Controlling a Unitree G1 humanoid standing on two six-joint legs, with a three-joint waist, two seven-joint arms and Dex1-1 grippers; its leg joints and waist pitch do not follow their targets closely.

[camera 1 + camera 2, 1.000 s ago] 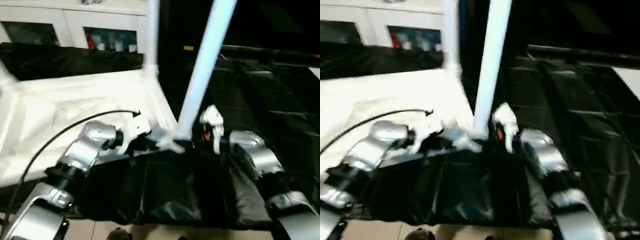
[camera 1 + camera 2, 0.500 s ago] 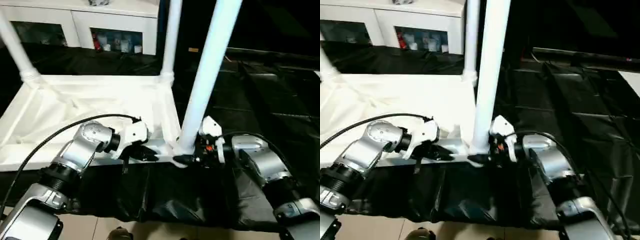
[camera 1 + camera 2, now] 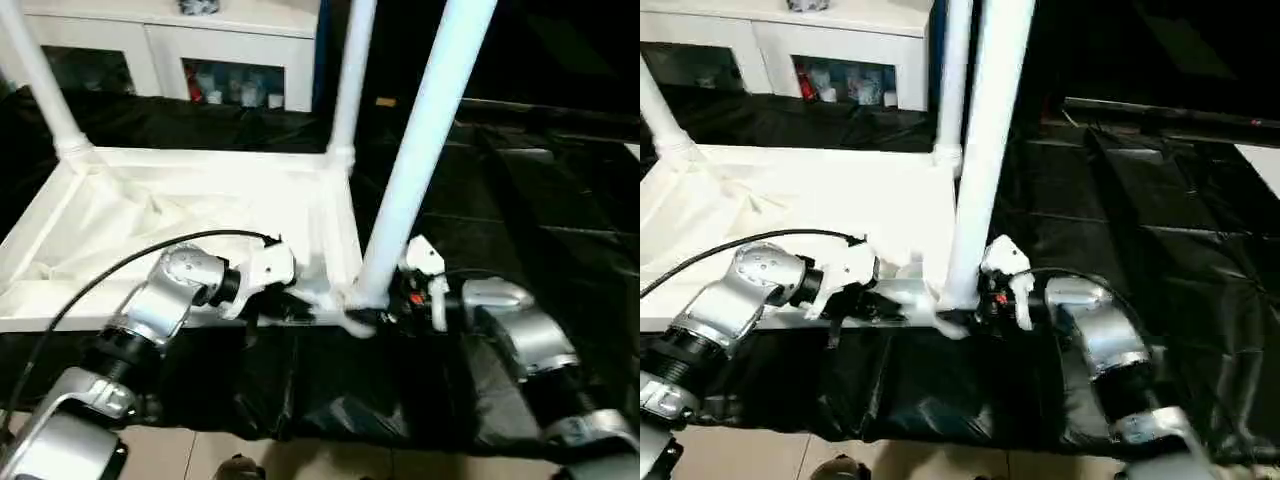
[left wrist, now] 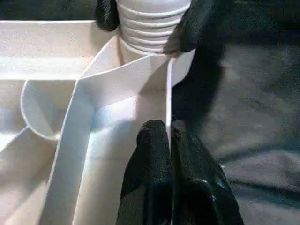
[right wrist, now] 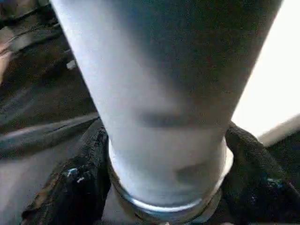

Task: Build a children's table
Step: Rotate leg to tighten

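Note:
The white children's table top point(image 3: 180, 210) lies underside up on the black-draped surface. Three white legs stand in its corner sockets: one at the far left point(image 3: 40, 80), one at the far right point(image 3: 350, 80), and a near right leg point(image 3: 420, 150) that leans slightly. My left gripper point(image 3: 300, 308) is shut on the thin near rim point(image 4: 168, 93) just beside that near right corner. My right gripper point(image 3: 385, 315) is at the base of the near right leg point(image 5: 164, 117), with its fingers point(image 5: 79, 178) pressed against both sides of the ribbed collar point(image 4: 150, 28).
A white cabinet point(image 3: 230, 50) with glass doors stands behind the work surface. The black drape point(image 3: 530, 200) stretches away to the right of the table top. A black cable point(image 3: 100, 280) arcs over my left forearm. Pale floor point(image 3: 300, 465) shows below the near edge.
The whole picture has shifted and steadied as the camera moved. Both grippers stay at the near right corner, and the leg still stands in its socket.

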